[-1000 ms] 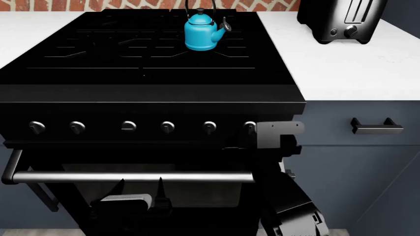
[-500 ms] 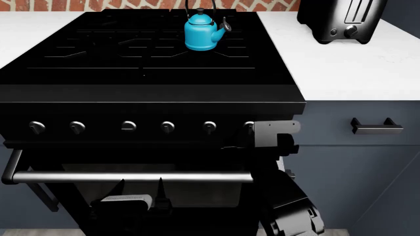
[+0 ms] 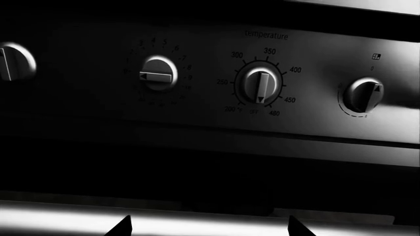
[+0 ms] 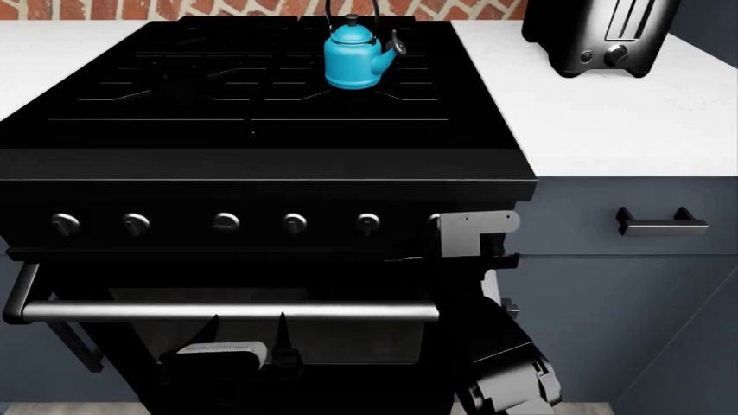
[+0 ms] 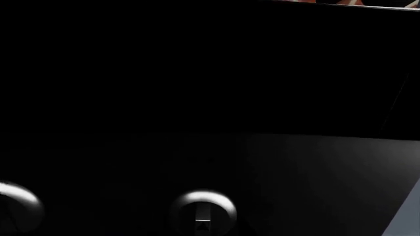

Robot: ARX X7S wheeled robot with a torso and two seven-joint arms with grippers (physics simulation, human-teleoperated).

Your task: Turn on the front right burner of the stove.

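The black stove (image 4: pixel 265 164) fills the head view, with a row of six silvery knobs along its front and a steel oven-door bar (image 4: pixel 231 311) below. My right gripper (image 4: pixel 461 238) is at the rightmost knob (image 4: pixel 436 223) and partly covers it. In the right wrist view that knob (image 5: pixel 203 211) sits close and centred, and my fingers are lost in the dark. My left gripper (image 4: pixel 231 350) hangs low in front of the oven door, open and empty. In the left wrist view, both of its fingertips (image 3: pixel 121 227) show wide apart over the bar (image 3: pixel 196 219).
A blue kettle (image 4: pixel 355 56) stands on the rear right grate. A black-and-chrome toaster (image 4: pixel 600 35) sits on the white counter (image 4: pixel 611 121) at the right. A drawer handle (image 4: pixel 661 225) is on the grey cabinet beside the stove. The left wrist view shows a temperature knob (image 3: pixel 260 84).
My right gripper has shifted a little to the left, closer onto the rightmost knob. The left arm has not moved.
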